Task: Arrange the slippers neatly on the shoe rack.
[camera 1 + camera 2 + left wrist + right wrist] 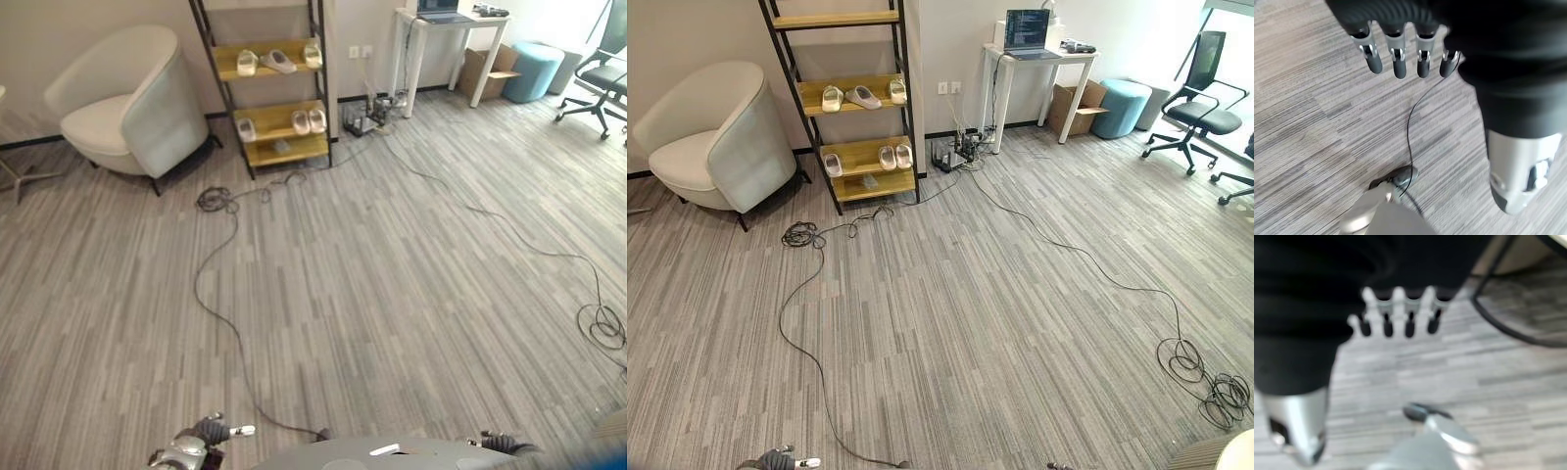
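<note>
- Left hand point(1400, 54) hangs over the floor point(392, 294), fingers straight, holding nothing.
- Right hand point(1396, 313) likewise relaxed and empty.
- Slippers point(862, 96) sit on the shoe rack point(847, 59), well apart from both hands.

Both hands point(1410, 54) point(1396, 318) hang empty (fingers seemingly relaxed).

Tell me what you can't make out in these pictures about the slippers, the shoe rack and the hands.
- Slippers on the shoe rack: too small and far to tell whether they sit in matched pairs.
- Rack's top: cut off by the upper edge of both eye views.
- Left hand and right hand: fingers hang relaxed over the floor, holding nothing; right wrist view is blurred.
</note>
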`<state>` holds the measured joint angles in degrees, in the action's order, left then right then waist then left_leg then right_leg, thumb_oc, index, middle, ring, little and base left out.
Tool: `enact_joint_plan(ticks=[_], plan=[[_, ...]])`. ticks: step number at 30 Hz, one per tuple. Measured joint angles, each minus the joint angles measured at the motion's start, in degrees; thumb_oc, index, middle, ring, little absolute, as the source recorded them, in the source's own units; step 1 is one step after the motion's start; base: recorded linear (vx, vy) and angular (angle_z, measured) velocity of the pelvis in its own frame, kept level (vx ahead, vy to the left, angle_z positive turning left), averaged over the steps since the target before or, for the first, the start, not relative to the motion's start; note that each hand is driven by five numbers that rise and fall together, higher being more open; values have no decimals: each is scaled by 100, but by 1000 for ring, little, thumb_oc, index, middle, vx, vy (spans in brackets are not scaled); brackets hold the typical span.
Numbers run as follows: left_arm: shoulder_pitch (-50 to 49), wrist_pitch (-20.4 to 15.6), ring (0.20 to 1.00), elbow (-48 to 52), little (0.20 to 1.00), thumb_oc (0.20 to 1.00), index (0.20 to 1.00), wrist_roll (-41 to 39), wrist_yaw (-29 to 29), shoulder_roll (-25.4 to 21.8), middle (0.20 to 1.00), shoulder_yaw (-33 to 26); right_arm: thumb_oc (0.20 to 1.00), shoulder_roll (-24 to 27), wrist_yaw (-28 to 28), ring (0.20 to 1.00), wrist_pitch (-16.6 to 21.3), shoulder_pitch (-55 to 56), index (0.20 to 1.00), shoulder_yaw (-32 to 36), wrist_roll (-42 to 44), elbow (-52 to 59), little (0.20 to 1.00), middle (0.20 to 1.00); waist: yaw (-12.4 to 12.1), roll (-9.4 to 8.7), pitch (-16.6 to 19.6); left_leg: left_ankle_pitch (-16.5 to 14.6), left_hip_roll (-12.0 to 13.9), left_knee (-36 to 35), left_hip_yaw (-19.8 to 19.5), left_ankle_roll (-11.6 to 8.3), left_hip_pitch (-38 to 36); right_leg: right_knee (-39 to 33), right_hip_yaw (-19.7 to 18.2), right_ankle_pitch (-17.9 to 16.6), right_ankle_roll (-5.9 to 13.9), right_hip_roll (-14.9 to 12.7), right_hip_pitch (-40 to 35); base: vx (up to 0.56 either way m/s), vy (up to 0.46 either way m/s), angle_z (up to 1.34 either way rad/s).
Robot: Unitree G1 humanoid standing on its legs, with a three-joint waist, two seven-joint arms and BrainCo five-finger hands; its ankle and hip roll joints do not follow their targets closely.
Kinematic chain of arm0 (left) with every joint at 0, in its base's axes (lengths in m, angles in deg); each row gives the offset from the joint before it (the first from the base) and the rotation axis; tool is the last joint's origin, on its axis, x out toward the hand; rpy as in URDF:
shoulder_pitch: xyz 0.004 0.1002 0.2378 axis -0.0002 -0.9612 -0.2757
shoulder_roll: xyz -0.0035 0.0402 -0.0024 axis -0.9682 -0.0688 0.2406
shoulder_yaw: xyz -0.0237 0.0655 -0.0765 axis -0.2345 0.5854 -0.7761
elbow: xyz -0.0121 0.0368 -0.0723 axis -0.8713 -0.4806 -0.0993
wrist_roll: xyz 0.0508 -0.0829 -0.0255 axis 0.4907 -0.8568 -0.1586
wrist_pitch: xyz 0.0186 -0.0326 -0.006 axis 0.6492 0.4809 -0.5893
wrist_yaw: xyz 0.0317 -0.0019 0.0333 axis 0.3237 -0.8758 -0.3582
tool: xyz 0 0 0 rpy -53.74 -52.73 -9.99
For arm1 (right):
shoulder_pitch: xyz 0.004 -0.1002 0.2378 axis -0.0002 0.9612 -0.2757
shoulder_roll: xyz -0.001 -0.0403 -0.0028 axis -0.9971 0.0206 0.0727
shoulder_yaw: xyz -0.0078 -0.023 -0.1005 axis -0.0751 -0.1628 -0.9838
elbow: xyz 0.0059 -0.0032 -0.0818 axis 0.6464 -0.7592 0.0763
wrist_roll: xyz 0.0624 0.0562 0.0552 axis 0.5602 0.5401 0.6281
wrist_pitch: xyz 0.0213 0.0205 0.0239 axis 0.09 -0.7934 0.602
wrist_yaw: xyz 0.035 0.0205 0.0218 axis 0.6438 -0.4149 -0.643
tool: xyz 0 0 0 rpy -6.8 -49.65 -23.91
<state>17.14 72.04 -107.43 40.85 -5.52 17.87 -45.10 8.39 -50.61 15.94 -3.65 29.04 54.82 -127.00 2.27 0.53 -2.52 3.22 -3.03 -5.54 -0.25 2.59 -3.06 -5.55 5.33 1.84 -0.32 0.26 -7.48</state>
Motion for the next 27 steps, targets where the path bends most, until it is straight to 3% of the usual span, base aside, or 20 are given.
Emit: enact_joint_plan(ticks=[10,16,19,21,22,23,25,27], plan=[[27,-22,1000,64,1000,1000,1000,-32,-9,86,1000,33,1000,34,3,1000,-3,81,1000,81,348,7,1000,1000,113,70,2,-18,29,3,128,-2,25,-1,-149,0,-64,18,66,-17,-73,-7],[65,-48,1000,139,1000,1000,1000,-37,2,339,1000,500,1000,27,10,1000,9,-76,1000,-37,360,6,1000,1000,185,112,-94,-65,102,81,207,-97,98,3,-200,-27,-138,86,142,27,-188,-8],[133,-70,1000,235,1000,1000,1000,-198,0,346,1000,503,1000,36,17,1000,6,-227,1000,-50,353,-6,1000,1000,129,-21,-370,-343,167,732,331,-429,311,1,-285,-86,-281,81,91,10,-172,-20],[365,-72,1000,232,1000,1000,1000,-240,-20,406,1000,521,1000,15,15,1000,8,-337,1000,-41,344,-65,1000,1000,98,-171,-615,-469,222,2310,501,-590,1129,104,-259,-47,-496,46,145,32,-251,-2],[497,-124,1000,317,1000,1000,1000,-392,-30,448,1000,600,1000,39,19,1000,8,-340,1000,-40,322,-134,1000,1000,9,-243,-760,-388,362,3427,681,-614,1667,131,-238,-43,-642,21,87,83,-129,-7],[499,-146,1000,426,1000,1000,1000,-416,-38,430,1000,629,1000,62,22,1000,1,-329,1000,-54,279,-212,1000,1000,-18,-240,-787,-394,578,4008,789,-591,1932,110,-215,-75,-665,46,78,129,-20,-12],[528,-144,1000,471,1000,1000,1000,-438,-68,386,1000,692,1000,126,29,1000,-6,-297,1000,-75,215,-284,1000,1000,-7,-196,-821,-394,816,4059,733,-587,2051,98,-274,-14,-735,123,-66,158,3,-1],[609,-149,1000,577,1000,1000,1000,-593,-52,493,1000,865,1000,289,34,1000,-50,-311,1000,-105,114,-349,1000,1000,0,-5,-937,-374,769,3367,579,-646,2099,79,-360,3,-739,120,-70,239,60,-9]])
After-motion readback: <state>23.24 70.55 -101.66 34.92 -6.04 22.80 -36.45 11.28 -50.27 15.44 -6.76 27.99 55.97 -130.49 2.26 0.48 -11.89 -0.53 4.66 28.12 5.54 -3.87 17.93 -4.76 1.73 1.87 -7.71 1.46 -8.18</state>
